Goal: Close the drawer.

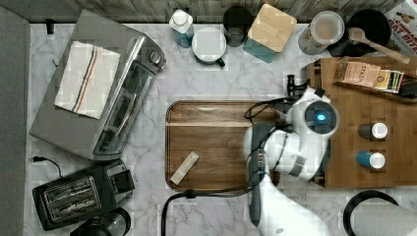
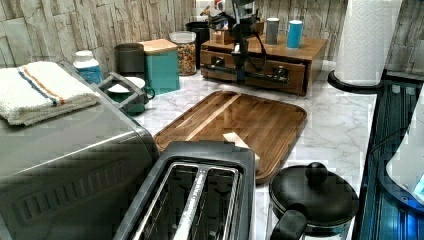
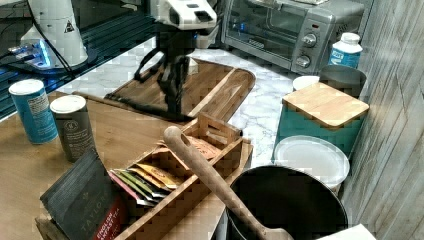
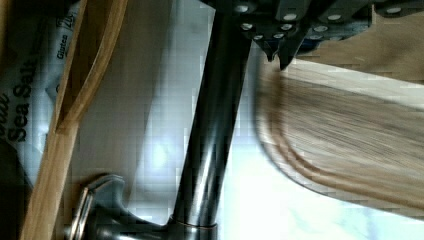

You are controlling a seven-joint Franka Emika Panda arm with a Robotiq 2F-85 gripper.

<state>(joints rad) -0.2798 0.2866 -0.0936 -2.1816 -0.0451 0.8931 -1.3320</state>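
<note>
On the marble counter we see a low bamboo box (image 2: 300, 55) at the far end in the left view, and set in its front is the shallow light-brown bamboo drawer (image 2: 292, 75) with its long black metal bar handle (image 2: 250, 75). We read the drawer as standing slightly out from the box, though how far is hard to judge. Our black gripper (image 2: 240, 75) hangs straight down onto the middle of that handle; in the wrist view the gripper (image 4: 277, 52) sits right at the dark bar (image 4: 210, 125), with the drawer's thin bamboo wall (image 4: 55, 150) and a white packet printed "Sea Salt" (image 4: 17, 120) beside it. The fingers are nearly closed. Just in front of the drawer lies a darker rounded-corner wooden serving tray (image 1: 206, 142) with a small pale wooden block (image 1: 184, 168) on it. On the box top stand a grey canister (image 2: 272, 30) and a blue canister (image 2: 295, 33). In the top view's left we see a silver toaster oven (image 1: 98, 98) with a folded striped towel (image 1: 86, 78) on top, and a black two-slot toaster (image 1: 74, 196) below it.
</note>
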